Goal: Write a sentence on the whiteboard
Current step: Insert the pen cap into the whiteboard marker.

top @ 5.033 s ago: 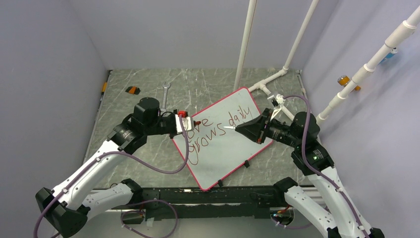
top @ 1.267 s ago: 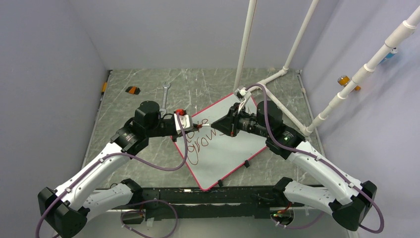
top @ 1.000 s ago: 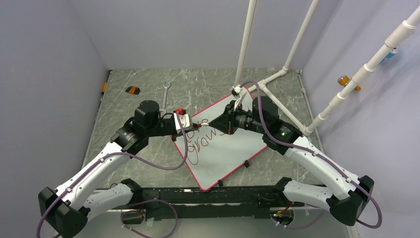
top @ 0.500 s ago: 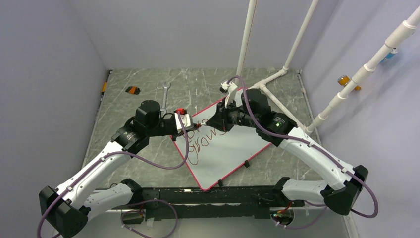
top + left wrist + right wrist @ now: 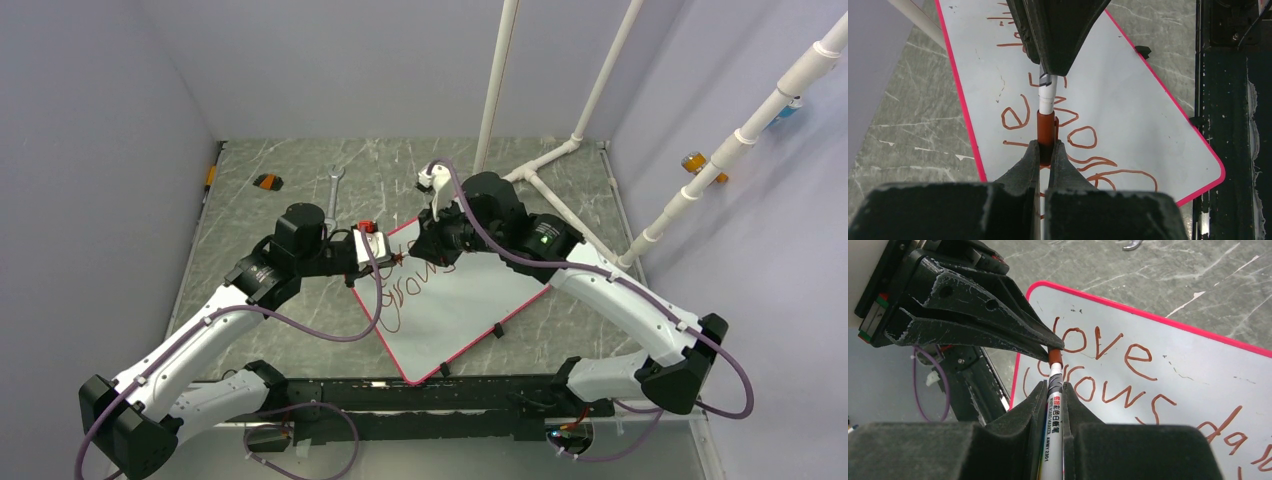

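The whiteboard (image 5: 460, 310) lies tilted on the table, with a red-pink frame. The sentence (image 5: 410, 278) "love grows daily" is in dark red cursive; it also shows in the right wrist view (image 5: 1108, 352) and the left wrist view (image 5: 1083, 137). My right gripper (image 5: 428, 243) is shut on a white marker (image 5: 1053, 425). My left gripper (image 5: 380, 252) is shut on the marker's red cap (image 5: 1046, 131). The marker's tip end (image 5: 1048, 95) sits in the cap (image 5: 1054, 356), over the board's left corner. The two grippers point at each other, nearly touching.
A wrench (image 5: 333, 190) and a small orange object (image 5: 267, 181) lie at the back left. White PVC pipes (image 5: 495, 90) rise behind the board and run along the right wall. Two black clips (image 5: 496, 331) sit on the board's near edge.
My right arm has swung left across the board with the marker, from near "daily" to my left gripper. The marker's tip now meets the cap. My left arm has barely moved.
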### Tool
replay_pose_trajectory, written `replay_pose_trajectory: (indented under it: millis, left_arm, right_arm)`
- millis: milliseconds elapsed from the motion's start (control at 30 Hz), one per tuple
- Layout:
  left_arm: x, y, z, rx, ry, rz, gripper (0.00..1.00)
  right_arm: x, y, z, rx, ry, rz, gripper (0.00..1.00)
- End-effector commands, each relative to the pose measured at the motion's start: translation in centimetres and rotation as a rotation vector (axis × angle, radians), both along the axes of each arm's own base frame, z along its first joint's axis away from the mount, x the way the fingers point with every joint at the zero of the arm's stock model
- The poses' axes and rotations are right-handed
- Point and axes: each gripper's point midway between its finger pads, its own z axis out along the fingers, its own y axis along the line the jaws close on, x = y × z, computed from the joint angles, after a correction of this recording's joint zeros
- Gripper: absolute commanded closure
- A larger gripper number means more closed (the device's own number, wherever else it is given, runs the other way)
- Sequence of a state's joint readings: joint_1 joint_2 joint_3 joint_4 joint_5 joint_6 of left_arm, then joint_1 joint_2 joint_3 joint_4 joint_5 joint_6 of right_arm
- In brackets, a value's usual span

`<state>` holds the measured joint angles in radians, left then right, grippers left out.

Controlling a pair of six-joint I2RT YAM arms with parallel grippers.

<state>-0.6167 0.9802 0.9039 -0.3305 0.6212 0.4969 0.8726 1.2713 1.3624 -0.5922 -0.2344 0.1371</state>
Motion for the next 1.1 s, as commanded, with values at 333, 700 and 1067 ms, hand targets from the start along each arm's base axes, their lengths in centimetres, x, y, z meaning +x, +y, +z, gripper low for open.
replay_pose_trajectory:
  millis: [333, 700, 1067]
  left_arm:
    - [-3.1, -2.0, 4.0, -0.12, -0.066, -0.202, 1.0]
    - [-4.6, -2.1, 4.7, -0.155, -0.06, -0.27, 1.0]
    - [-3.1, -1.3, 5.7, -0.167, -0.131, -0.157, 1.0]
  right_arm:
    - [0.3, 1.4, 0.1, -0.083, -0.18, 0.166, 1.0]
    - [-0.5, 2.3, -1.3, -0.108, -0.248, 0.257, 1.0]
    - [0.1, 2.9, -2.4, -0.087, -0.104, 0.127, 1.0]
